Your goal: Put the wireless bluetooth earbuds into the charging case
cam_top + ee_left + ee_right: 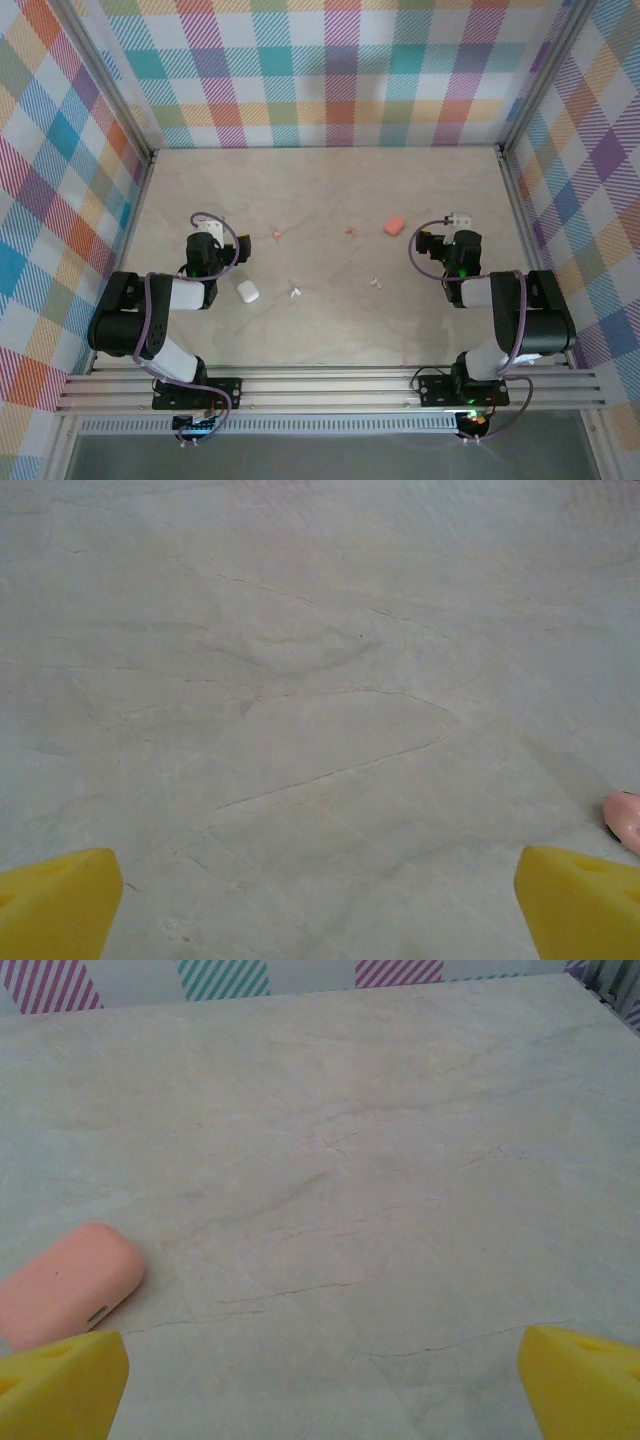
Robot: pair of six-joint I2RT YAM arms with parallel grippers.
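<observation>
- On the table point(330, 335): one white case point(247, 292), one pink case point(394, 226)
- Four earbuds: two white earbuds point(296, 293), two pinkish earbuds point(277, 235)
- Left gripper point(320, 905) and right gripper point(320, 1385) spread wide, grasping nothing

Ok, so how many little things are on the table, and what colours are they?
white case: 1
pink case: 1
white earbuds: 2
pink earbuds: 2
Total: 6
</observation>
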